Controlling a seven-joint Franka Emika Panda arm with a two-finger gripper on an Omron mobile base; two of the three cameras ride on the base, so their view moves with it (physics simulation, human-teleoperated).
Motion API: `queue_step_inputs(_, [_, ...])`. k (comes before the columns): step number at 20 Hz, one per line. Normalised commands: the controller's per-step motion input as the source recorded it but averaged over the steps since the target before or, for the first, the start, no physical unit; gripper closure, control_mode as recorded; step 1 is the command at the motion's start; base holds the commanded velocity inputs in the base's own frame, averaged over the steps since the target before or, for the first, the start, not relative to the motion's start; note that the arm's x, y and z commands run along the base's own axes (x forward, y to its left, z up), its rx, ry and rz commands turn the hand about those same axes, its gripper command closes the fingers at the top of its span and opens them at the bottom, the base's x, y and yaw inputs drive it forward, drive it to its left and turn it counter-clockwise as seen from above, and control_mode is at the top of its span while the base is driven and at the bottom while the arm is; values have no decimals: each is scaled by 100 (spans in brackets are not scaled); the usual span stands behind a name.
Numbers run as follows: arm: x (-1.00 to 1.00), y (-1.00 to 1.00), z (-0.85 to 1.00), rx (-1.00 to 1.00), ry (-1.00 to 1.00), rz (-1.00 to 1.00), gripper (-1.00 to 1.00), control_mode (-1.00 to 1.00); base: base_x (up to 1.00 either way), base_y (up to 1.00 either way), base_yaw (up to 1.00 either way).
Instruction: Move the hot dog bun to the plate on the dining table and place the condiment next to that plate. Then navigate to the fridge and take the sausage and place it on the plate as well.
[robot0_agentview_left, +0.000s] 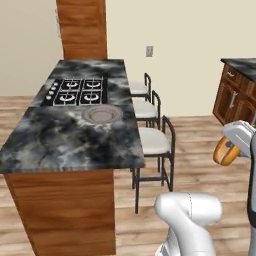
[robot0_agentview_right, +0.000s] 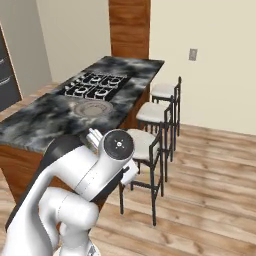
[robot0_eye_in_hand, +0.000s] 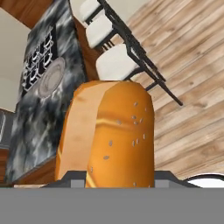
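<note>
A dark marbled worktop (robot0_agentview_left: 60, 140) with brown wooden sides stands on a wood-plank floor, three white-seated stools (robot0_agentview_left: 152, 140) along its right edge. A pale grey plate (robot0_agentview_left: 102, 114) lies near that edge, just in front of the cooktop (robot0_agentview_left: 76, 92). The pincer (robot0_eye_in_hand: 111, 181) is pinching the hot dog bun (robot0_eye_in_hand: 109, 135), held in the air to the right of the worktop, beyond the stools.

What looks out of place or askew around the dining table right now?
Nothing stands out. The plate lies flat and bare on the dining table beside the cooktop, and the three stools stand upright in a row. The hot dog bun sits between the fingers, off to the table's side.
</note>
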Motion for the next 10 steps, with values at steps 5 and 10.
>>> queue_step_inputs(5, [0,0,0,0,0,0,100,100,32,92,-23])
queue_step_inputs(10, [0,0,0,0,0,0,100,100,58,38,0])
